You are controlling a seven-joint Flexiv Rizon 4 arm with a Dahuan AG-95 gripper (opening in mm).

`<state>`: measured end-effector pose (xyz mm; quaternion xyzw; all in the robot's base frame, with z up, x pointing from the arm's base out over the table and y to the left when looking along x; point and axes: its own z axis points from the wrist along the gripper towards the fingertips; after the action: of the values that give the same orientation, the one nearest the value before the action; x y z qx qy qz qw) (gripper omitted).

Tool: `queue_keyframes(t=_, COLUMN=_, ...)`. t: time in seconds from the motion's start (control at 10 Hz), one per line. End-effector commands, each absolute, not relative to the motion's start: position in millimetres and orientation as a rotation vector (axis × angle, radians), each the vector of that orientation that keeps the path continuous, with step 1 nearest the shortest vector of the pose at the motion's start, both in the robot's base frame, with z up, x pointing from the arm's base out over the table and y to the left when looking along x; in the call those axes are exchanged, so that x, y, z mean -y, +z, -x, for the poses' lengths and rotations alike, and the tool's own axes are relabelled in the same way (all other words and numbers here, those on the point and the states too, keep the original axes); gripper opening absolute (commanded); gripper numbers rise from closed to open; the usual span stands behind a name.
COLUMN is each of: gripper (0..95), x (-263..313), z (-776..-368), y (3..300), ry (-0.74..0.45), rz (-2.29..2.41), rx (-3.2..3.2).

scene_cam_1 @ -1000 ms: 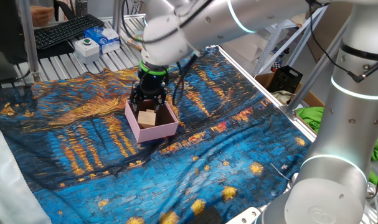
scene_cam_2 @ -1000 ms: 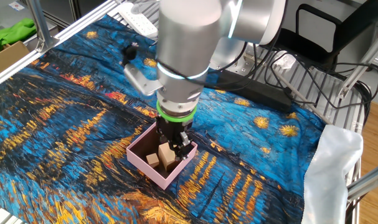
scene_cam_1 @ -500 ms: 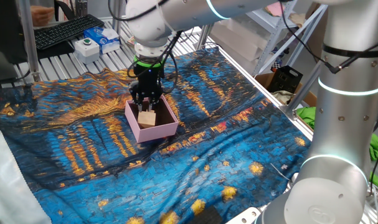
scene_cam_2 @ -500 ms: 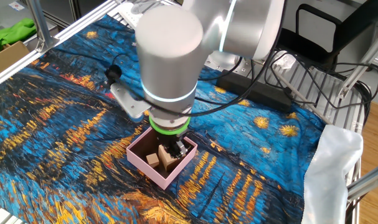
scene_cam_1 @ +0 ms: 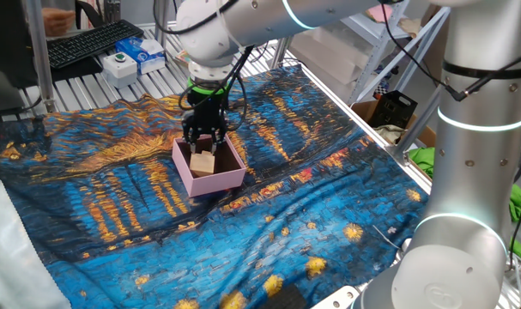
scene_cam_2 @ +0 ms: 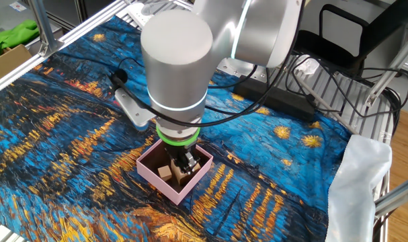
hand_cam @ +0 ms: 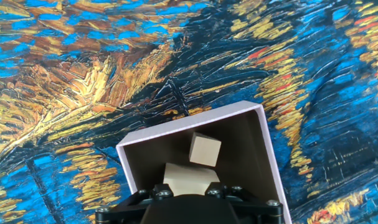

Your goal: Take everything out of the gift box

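- Two pale wooden blocks sit inside the gift box (scene_cam_1: pixel 210 170), which rests on the painted cloth (scene_cam_1: pixel 329 197) covering the desk; the larger block (hand_cam: pixel 187 178) lies just beside the smaller cube (hand_cam: pixel 205 150), possibly touching it.
- My end effector (scene_cam_1: pixel 202 144) points down into the box over the larger block. It is closing on that block, but I cannot tell whether it is already gripping: in the hand view the black housing covers the fingertips, and in both fixed views the wrist and the box wall mask them.
- My worry is a partial grip. If the fingers catch only the block's corner or edge, it could twist out on the lift and drop back in or onto the cloth.
- A finger could also press on the box's near wall or catch the cube, dragging the light cardboard box across the wrinkled cloth or tipping it.
- Lifting with the block wedged against a wall might carry the whole box up.
- From the other fixed view, the arm's big housing hides the box's far corner, so I only see the cube (scene_cam_2: pixel 165 173) and part of the larger block.
- The near portion of the larger block is cut off by the end effector in the hand view, so I cannot judge its full shape.
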<state>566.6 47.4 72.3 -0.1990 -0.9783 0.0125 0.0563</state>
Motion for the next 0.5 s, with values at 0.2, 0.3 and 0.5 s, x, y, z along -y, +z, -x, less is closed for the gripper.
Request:
queue_keyframes(t=0.2, gripper=57.0, x=-47.3, z=-569.1, y=71.4, ry=0.050, rz=0.646, rx=2.952)
queue_keyframes(t=0.3, gripper=57.0, x=-47.2, z=-568.9, y=71.2, ry=0.051, rz=0.666, rx=2.946)
queue_keyframes(t=0.5, gripper=76.0, x=-47.0, z=-568.2, y=70.4, ry=0.050, rz=0.712, rx=2.936)
